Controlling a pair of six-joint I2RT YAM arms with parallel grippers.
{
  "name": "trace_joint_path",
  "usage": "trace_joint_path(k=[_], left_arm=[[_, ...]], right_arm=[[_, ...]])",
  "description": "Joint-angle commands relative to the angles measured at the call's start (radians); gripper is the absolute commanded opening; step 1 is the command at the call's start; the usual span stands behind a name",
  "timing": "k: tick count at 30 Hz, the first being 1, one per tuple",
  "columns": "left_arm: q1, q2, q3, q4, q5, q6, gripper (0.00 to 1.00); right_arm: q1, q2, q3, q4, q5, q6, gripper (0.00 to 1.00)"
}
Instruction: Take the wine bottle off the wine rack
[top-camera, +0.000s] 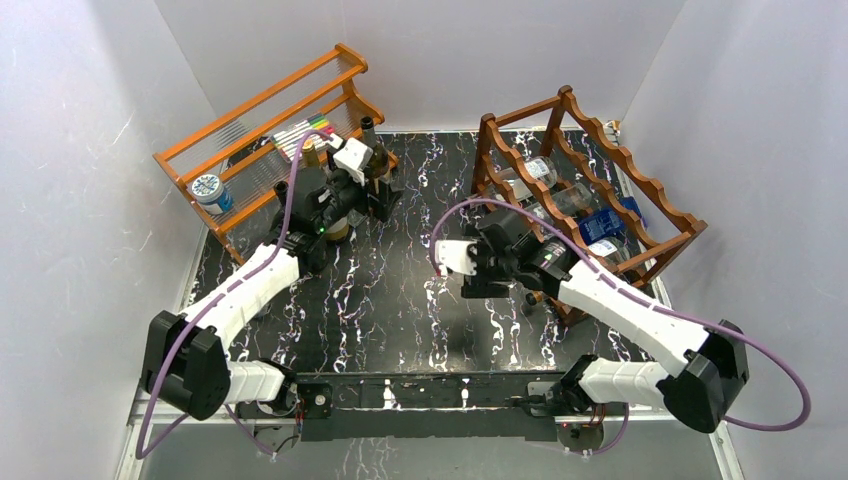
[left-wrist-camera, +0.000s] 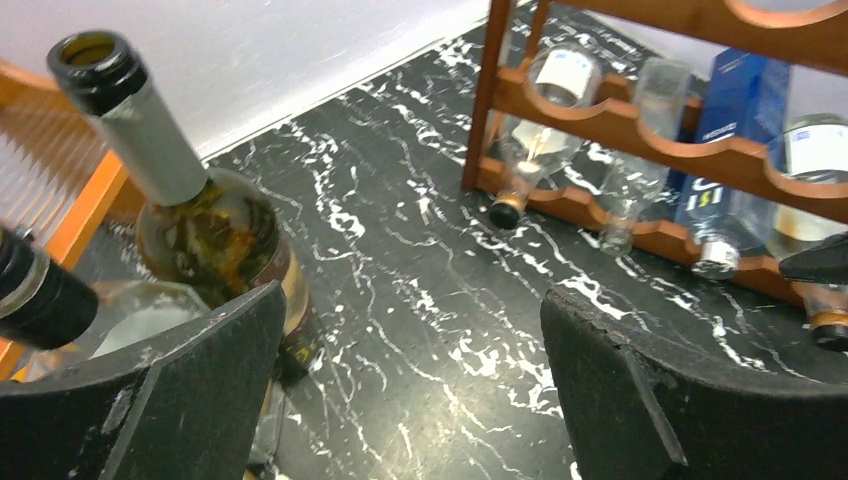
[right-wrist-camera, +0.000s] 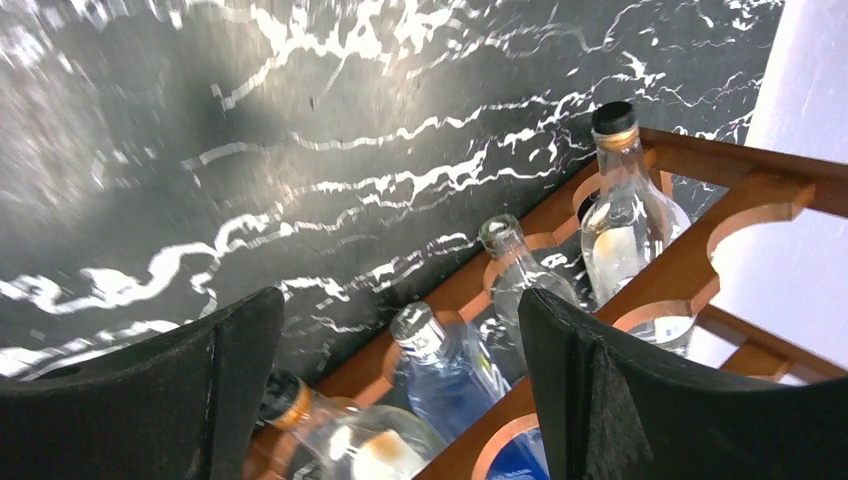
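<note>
The dark reddish-brown wine rack (top-camera: 640, 185) stands at the right back and holds several bottles lying in its scalloped tiers. My right gripper (top-camera: 486, 260) is open at the rack's near lower corner. In the right wrist view (right-wrist-camera: 400, 310) it hangs over the bottom tier, above a blue bottle (right-wrist-camera: 450, 370) and a clear bottle with an orange neck band (right-wrist-camera: 300, 410). My left gripper (top-camera: 380, 195) is open by the orange rack. A green wine bottle (left-wrist-camera: 190, 200) stands upright just left of its left finger (left-wrist-camera: 200, 390), outside the jaws.
The lighter orange rack (top-camera: 260, 110) at the back left holds a blue tin (top-camera: 208, 190) and markers (top-camera: 305, 130). A second dark bottle neck (left-wrist-camera: 40, 300) pokes in at the left. A black-capped clear bottle (right-wrist-camera: 620, 210) lies in the dark rack. White walls enclose the marbled table (top-camera: 400, 300).
</note>
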Motion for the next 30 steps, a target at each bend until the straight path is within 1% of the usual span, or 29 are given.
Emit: trace_joint_path(k=[1, 4, 6, 11, 14, 16, 19, 25, 30], left_arm=[[-0.007, -0.049, -0.003, 0.016, -0.159, 0.071, 0.98], [-0.019, -0.055, -0.007, 0.000, -0.257, 0.095, 0.98], [-0.036, -0.058, -0.011, -0.002, -0.278, 0.137, 0.98], [-0.086, -0.072, -0.023, -0.001, -0.315, 0.208, 0.98], [-0.100, -0.079, -0.033, 0.010, -0.339, 0.214, 0.98], [-0.105, -0.081, -0.038, 0.019, -0.349, 0.216, 0.98], [-0.110, -0.082, -0.041, 0.020, -0.364, 0.221, 0.98], [-0.112, -0.084, -0.046, 0.027, -0.393, 0.226, 0.98], [-0.111, -0.079, -0.055, 0.039, -0.415, 0.236, 0.98]], right_arm=[[0.003, 0.005, -0.078, 0.120, 0.118, -0.283, 0.98], [-0.012, 0.047, -0.134, 0.209, 0.150, -0.391, 0.96], [-0.041, 0.089, -0.146, 0.273, 0.146, -0.428, 0.91], [-0.094, 0.151, -0.193, 0.425, 0.110, -0.508, 0.84], [-0.110, 0.208, -0.233, 0.506, 0.156, -0.579, 0.80], [-0.124, 0.224, -0.253, 0.575, 0.171, -0.595, 0.79], [-0.144, 0.253, -0.242, 0.590, 0.152, -0.601, 0.79], [-0.187, 0.333, -0.251, 0.694, 0.200, -0.649, 0.80], [-0.199, 0.395, -0.209, 0.682, 0.194, -0.638, 0.79]])
